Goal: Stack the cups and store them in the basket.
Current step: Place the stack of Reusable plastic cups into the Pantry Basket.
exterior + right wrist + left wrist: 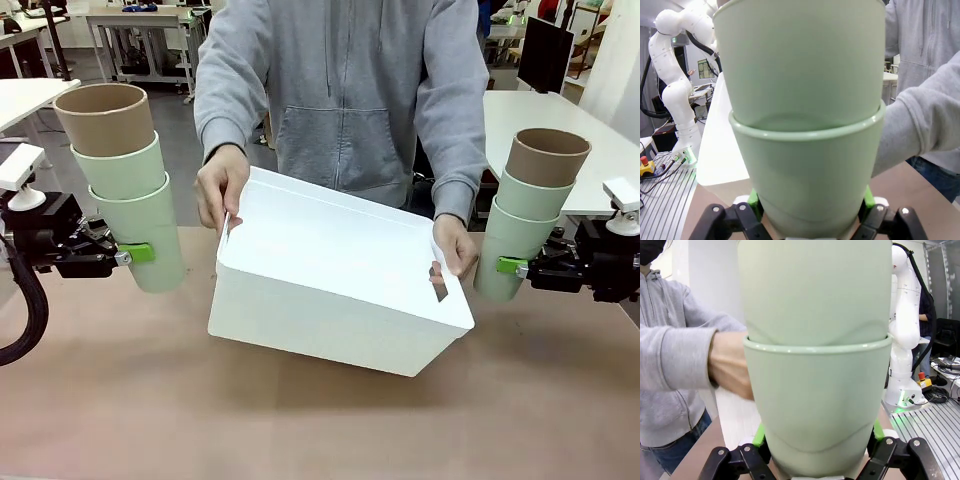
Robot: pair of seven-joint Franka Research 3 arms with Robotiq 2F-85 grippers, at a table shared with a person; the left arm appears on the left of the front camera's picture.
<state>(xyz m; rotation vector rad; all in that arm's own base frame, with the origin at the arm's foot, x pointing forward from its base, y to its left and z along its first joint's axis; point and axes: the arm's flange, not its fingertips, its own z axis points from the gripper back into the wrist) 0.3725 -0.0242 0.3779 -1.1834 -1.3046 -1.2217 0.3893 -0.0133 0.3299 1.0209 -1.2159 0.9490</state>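
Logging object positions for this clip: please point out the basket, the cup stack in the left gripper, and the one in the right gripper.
basket (330, 310): front view, near side wall.
left cup stack (148, 225): front view, bottom mint cup's wall.
right cup stack (505, 245): front view, bottom mint cup's wall.

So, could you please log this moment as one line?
left gripper: shut on left cup stack | right gripper: shut on right cup stack | basket: tilted, held by person's hands

Lab, white worktables (610, 140), black monitor (545, 50) behind
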